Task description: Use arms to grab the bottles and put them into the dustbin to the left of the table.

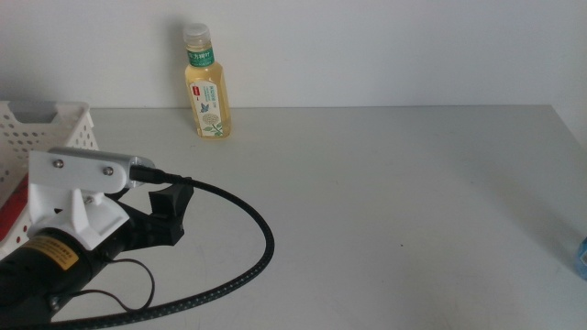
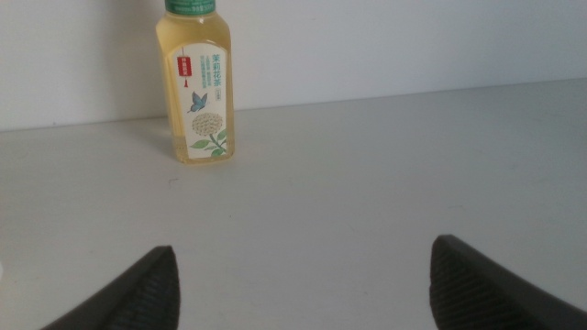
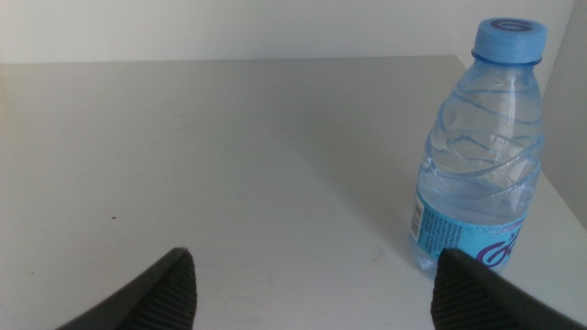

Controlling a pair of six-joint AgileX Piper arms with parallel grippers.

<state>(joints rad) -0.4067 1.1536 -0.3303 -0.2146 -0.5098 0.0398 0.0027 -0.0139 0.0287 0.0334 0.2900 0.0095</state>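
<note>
A yellow tea bottle (image 1: 208, 84) with a white cap and green label stands upright at the table's far edge, left of centre. My left gripper (image 1: 172, 200) hovers well above the table at the front left, pointing toward it but well short of it. In the left wrist view the tea bottle (image 2: 197, 87) stands ahead of my left gripper (image 2: 303, 284), whose jaws are wide apart and hold nothing. A clear water bottle (image 3: 477, 156) with a blue cap stands upright beside my open right gripper (image 3: 312, 289), off to one side of the jaws. Only a blue sliver of it (image 1: 581, 258) shows at the middle view's right edge.
The white perforated dustbin (image 1: 50, 128) sits at the left edge beside my left arm, with a strip of red (image 1: 9, 218) showing inside it. A black cable (image 1: 257, 238) loops from the left arm over the grey table (image 1: 394, 183).
</note>
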